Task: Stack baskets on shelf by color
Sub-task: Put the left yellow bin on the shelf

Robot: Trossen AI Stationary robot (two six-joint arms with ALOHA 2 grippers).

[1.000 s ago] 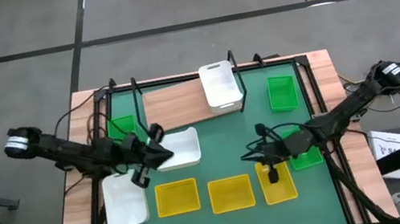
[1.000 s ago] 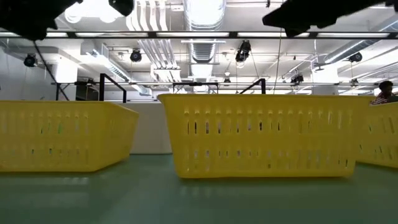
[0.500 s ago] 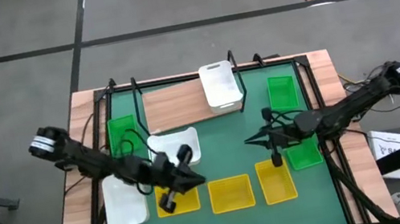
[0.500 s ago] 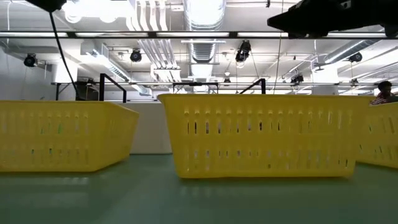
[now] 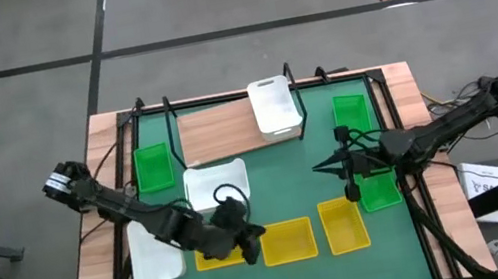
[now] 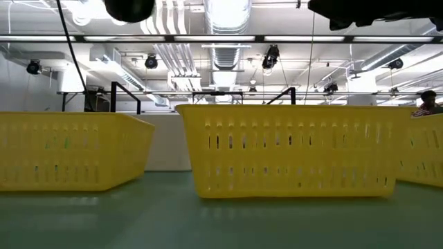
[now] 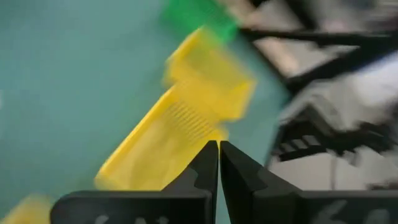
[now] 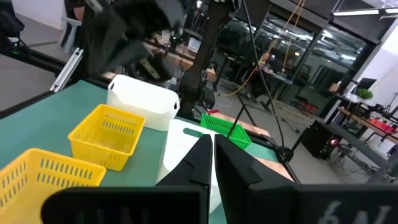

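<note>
On shelf (image 5: 217, 132), one white basket (image 5: 274, 107)

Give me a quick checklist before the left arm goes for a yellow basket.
1. Left claw over the leftmost yellow basket: ok.
2. Left claw open for a grasp: not ok, fingers are shut together.
3. Right claw clear of the yellow row: ok, it hangs above the mat beyond the right yellow basket, empty and shut.
4. Free room on the shelf: ok, only one white basket sits at its right end.
5. Height of the left claw above the basket: well clear of the rim.
</note>
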